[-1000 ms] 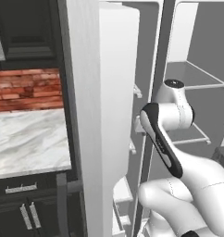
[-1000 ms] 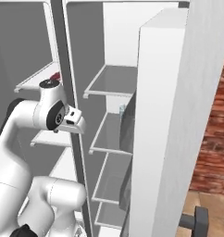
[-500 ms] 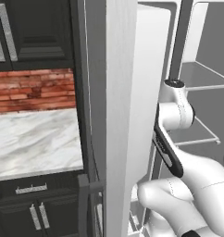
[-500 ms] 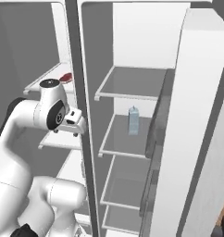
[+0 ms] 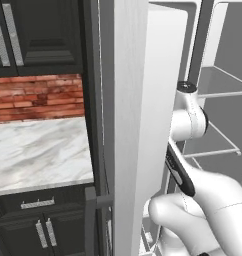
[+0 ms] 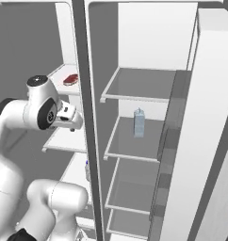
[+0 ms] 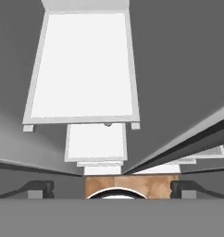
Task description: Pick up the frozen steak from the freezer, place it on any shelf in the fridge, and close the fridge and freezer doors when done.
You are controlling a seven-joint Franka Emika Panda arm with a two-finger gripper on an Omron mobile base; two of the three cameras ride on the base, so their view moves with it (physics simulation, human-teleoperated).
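1. Clearly early going: small flat dark-red frozen steak (image 6: 70, 79) lying on a white upper freezer shelf (image 6: 64, 73), up and behind the gripper (image 6: 77, 123), not yet touched.
2. Two-finger gripper at the end of the white arm, just left of the dark centre divider (image 6: 85, 117), pointing down over the white shelves below; small dark fingertips (image 7: 39, 189) spread wide at either side of the hand view, nothing between them.
3. Right of the gripper, past the divider: grey interior of the fridge (image 6: 149, 56), with several thin flat grey shelves; tall pale-blue carton (image 6: 139, 123) standing on the second one (image 6: 134, 143).
4. Further right: plain white fridge door (image 6: 200, 141) swung open, dark inner bins facing in.
5. Freezer door (image 5: 130, 130) likewise open, seen edge-on in the left base view.
6. Remaining, by the look of it: reach up to the steak, grasp, carry across to any grey shelf, release, shut both doors. Nothing yet completed.
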